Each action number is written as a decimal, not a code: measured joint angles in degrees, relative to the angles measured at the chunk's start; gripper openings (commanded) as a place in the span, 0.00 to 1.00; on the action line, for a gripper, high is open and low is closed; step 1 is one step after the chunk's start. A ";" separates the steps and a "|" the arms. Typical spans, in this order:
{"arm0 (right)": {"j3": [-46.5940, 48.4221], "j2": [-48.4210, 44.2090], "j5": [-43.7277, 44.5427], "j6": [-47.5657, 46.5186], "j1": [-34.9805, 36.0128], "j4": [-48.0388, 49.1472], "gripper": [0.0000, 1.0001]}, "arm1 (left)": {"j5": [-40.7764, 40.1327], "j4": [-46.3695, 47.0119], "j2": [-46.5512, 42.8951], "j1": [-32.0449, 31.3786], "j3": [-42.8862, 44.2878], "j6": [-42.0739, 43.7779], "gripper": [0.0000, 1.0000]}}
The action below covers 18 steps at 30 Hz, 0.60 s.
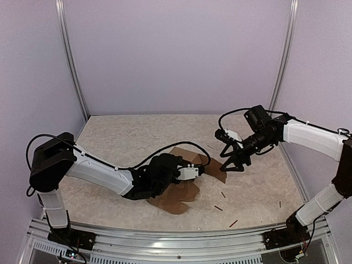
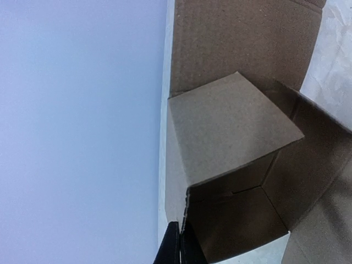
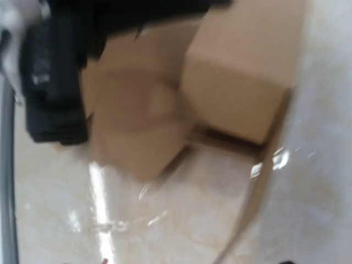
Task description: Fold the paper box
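Find speckled, stone-look table carrying the paper box at centre, half-formed, in plain brown corrugated card with raised walls and flat splayed flaps. Judge left gripper closed tight on one wall edge, probably steadying it for folding. See right gripper spread wide, holding nothing, just beside the right flap. Note thin dark sticks scattered nearby.

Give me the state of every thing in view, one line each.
paper box: partly folded, some walls raised, outer flaps flat on the table.
left tool: shut on a wall of the paper box.
right tool: open, empty, beside the box's right flap.
dark sticks: lying loose on the table.
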 measured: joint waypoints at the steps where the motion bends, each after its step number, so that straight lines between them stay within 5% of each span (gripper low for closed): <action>1: 1.81 -0.04 -2.12 -0.61 -1.64 -1.46 0.80 | -0.11 -4.33 -1.01 0.00 1.09 -2.91 0.00; 9: 5.29 1.05 -1.68 1.18 -6.29 -0.87 0.78 | 0.52 -23.17 -7.08 0.02 3.85 -17.88 0.00; 18: 8.37 13.94 -1.46 4.98 -5.55 0.68 0.77 | 1.40 -29.44 -7.19 0.02 5.68 -23.10 0.00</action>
